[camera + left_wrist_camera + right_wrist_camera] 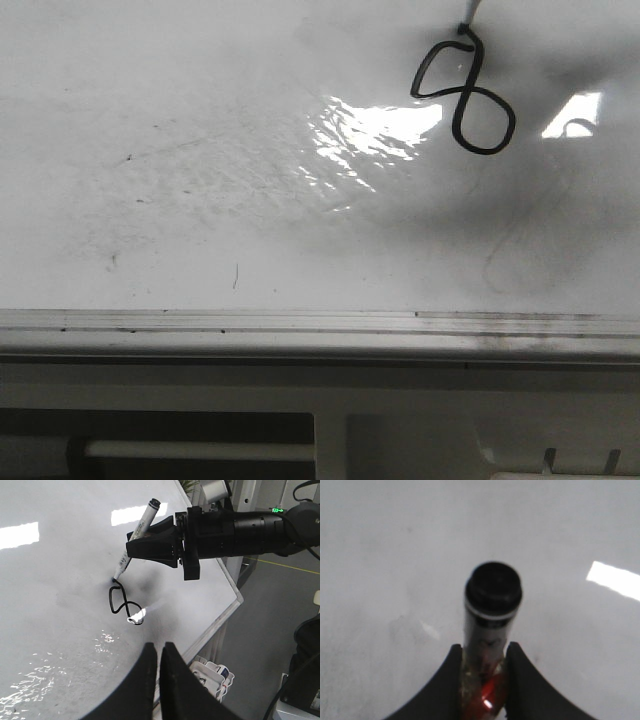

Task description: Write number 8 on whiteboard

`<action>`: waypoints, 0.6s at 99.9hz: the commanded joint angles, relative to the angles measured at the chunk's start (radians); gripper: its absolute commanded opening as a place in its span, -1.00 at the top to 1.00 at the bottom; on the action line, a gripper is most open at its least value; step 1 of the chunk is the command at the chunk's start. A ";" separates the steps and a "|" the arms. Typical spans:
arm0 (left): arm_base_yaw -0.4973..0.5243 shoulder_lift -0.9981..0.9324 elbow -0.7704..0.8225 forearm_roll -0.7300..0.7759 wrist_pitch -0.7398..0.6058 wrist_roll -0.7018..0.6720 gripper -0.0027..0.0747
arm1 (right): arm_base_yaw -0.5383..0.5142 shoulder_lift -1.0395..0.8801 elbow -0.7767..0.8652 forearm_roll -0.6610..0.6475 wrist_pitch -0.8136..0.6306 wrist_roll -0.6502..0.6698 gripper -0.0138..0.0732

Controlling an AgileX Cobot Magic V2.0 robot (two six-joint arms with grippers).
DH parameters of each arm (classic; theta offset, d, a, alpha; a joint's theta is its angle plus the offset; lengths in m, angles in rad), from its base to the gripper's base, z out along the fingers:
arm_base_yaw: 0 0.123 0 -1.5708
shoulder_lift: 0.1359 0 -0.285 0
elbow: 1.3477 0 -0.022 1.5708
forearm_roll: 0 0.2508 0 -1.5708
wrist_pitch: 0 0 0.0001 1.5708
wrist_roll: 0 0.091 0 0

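The number 8 (464, 92) is a thin black two-loop outline, tilted, at the far right of the whiteboard (200, 180). It also shows in the left wrist view (122, 599). My right gripper (482, 655) is shut on a white marker (491, 610) with a black end. In the left wrist view the marker (136, 541) is tilted with its tip touching the top of the 8, held by the right gripper (145, 546). The marker tip (467, 22) just shows at the front view's top edge. My left gripper (157, 650) is shut and empty, above the board nearer its edge.
A silver rail (300, 322) runs along the board's near edge. Below it is white frame structure (400, 420). In the left wrist view a white holder with small items (212, 672) sits beyond the board's edge. Grey smears and specks mark the board.
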 commanded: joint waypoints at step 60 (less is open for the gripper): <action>-0.008 0.362 -0.103 -0.141 0.257 0.172 -0.15 | 0.308 -0.170 -0.108 0.080 0.435 -0.011 0.83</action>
